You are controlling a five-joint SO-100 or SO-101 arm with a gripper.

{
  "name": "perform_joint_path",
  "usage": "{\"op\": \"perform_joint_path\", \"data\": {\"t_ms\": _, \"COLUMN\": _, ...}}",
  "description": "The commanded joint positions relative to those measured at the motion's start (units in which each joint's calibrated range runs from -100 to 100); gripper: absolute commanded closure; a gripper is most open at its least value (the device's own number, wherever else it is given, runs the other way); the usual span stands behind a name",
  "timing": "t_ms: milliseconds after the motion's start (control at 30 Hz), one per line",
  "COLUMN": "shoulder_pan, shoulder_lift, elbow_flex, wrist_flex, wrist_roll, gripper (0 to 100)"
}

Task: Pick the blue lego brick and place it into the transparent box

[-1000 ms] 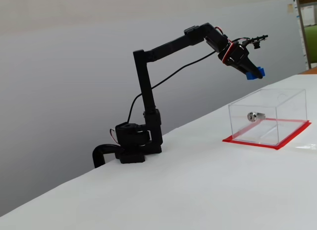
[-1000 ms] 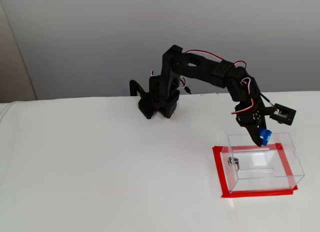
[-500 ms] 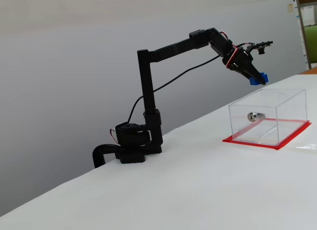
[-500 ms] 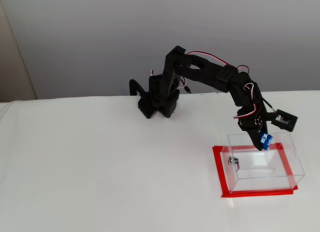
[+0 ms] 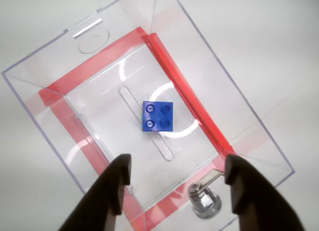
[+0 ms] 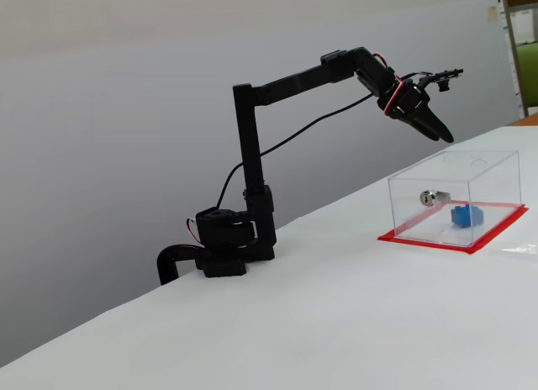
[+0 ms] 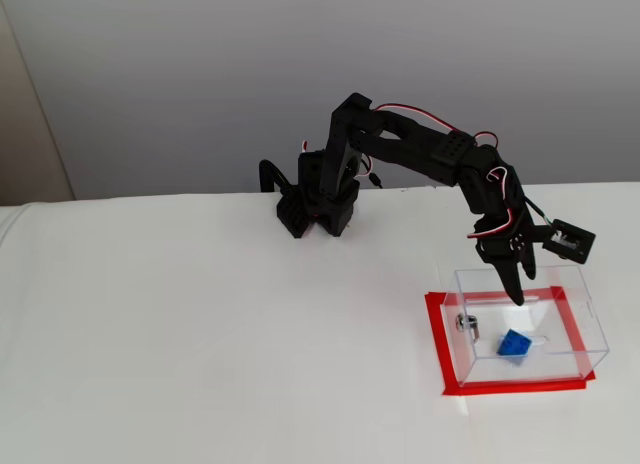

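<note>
Wrist view: blue lego brick (image 5: 158,116) lying studs-up on floor of transparent box (image 5: 59,93), toward 12 o'clock of gripper (image 5: 174,178); jaws spread wide, empty, hovering above for drop clearance.

Gripper (image 6: 440,134) hangs empty in air, tips pointing down-right; transparent box (image 6: 471,167) below it on red base; blue lego brick (image 6: 465,214) inside box, well beneath tips, beside silver lock (image 6: 433,197)
</note>
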Motion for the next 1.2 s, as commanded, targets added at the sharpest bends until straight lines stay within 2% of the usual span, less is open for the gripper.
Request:
{"op": "perform_joint_path", "data": {"t_ms": 0, "shoulder_pan": 1.38, "shoulder_lift": -1.69, "elbow_flex": -0.44, "wrist_flex": -1.68, "wrist_roll": 0.16, "gripper": 79}}
{"op": "perform_joint_path", "data": {"t_ms": 200, "shoulder_pan": 3.08, "shoulder_lift": -3.30, "elbow_flex": -0.71, "wrist_flex": -1.68, "wrist_roll": 0.00, "gripper": 79}}
{"op": "perform_joint_path", "data": {"t_ms": 433, "shoulder_pan": 7.22, "shoulder_lift": -9.16, "elbow_flex": 0.83, "wrist_flex": -1.68, "wrist_roll": 0.16, "gripper": 97}}
{"op": "perform_joint_path", "data": {"t_ms": 600, "shoulder_pan": 11.95, "shoulder_lift": -16.11, "elbow_flex": 4.18, "wrist_flex": -1.68, "wrist_roll": 0.16, "gripper": 99}}
{"op": "perform_joint_path", "data": {"t_ms": 1167, "shoulder_pan": 47.07, "shoulder_lift": -49.55, "elbow_flex": 26.42, "wrist_flex": -1.77, "wrist_roll": -0.36, "gripper": 98}}
